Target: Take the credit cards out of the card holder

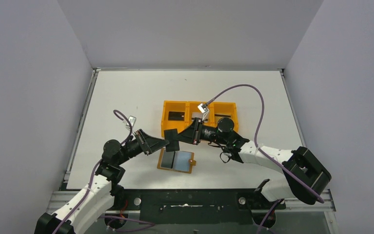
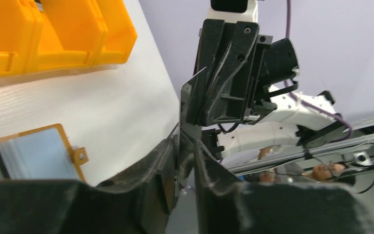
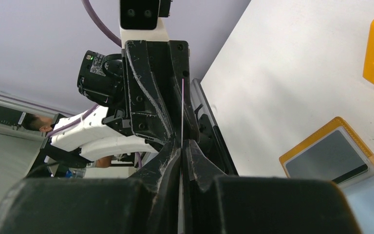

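The credit card (image 1: pixel 172 139) is up off the table (image 1: pixel 126 97) at the middle of the top view, held by the right gripper as the left one lets go. The left gripper (image 1: pixel 165 143) is opening at its left edge and the right gripper (image 1: pixel 180 137) is clamped on its right edge, with the two sets of fingertips nearly meeting. From above it looks like a small dark rectangle lying level. In the right wrist view it is only a thin pale line (image 3: pixel 181 112) running up from between that gripper's pressed-together fingers (image 3: pixel 168 161). In the left wrist view it is a grey sheet (image 2: pixel 188 100) with one sharp corner. Just below the grippers in the top view, apart from them, the card holder (image 1: pixel 176 160) lies open and flat on the table. It is tan-orange at the border, with a small snap tab on its right side. Its left panel shows a dark card (image 1: pixel 168 159) and its right panel a pale blue card (image 1: pixel 183 160). The orange tray (image 1: pixel 198 105) sits above it in the frame.
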Robot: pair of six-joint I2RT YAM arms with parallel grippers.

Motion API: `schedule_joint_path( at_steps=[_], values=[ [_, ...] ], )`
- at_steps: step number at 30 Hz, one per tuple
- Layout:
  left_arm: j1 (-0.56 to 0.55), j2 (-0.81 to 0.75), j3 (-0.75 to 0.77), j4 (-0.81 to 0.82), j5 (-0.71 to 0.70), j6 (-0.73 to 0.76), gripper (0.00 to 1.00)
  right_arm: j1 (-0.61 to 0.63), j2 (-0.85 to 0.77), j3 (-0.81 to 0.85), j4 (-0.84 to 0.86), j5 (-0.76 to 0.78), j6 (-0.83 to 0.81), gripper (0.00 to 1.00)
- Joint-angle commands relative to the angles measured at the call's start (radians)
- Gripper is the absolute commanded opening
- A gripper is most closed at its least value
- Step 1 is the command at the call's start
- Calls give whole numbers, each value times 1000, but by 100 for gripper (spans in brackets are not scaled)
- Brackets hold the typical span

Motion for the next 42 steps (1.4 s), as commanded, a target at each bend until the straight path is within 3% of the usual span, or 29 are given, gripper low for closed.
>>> schedule_joint_path(
  at_steps=[1,4,7,11,13,18,23,26,31,35,42],
  values=[
    [4,-8,28,8,4,22,30,-3,-28,0,63,9,-11,0],
    [4,-37,52,-107,-28,63,52,-4,-52,0,4,43,-39,0],
    [4,-78,86,-257,-84,128,66,-5,-78,1,-72,88,-71,0],
    [4,-124,145,-509,-204,211,74,-4,-122,25,-234,191,-141,0],
    [4,-146,183,-640,-279,248,87,-5,-142,54,-352,280,-196,0],
    [4,-178,276,-910,-480,319,89,1,-147,180,-613,444,-370,0],
    [3,-147,366,-1108,-689,351,89,42,-107,304,-734,585,-561,0],
    [4,-90,446,-1146,-724,383,90,94,-64,374,-788,726,-695,0],
    [4,-13,560,-1176,-827,559,90,176,34,479,-831,886,-929,0],
    [6,-6,522,-1117,-878,657,90,203,118,561,-842,933,-1047,0],
    [6,-18,523,-1121,-894,660,90,204,287,700,-896,911,-1211,0]
  ],
)
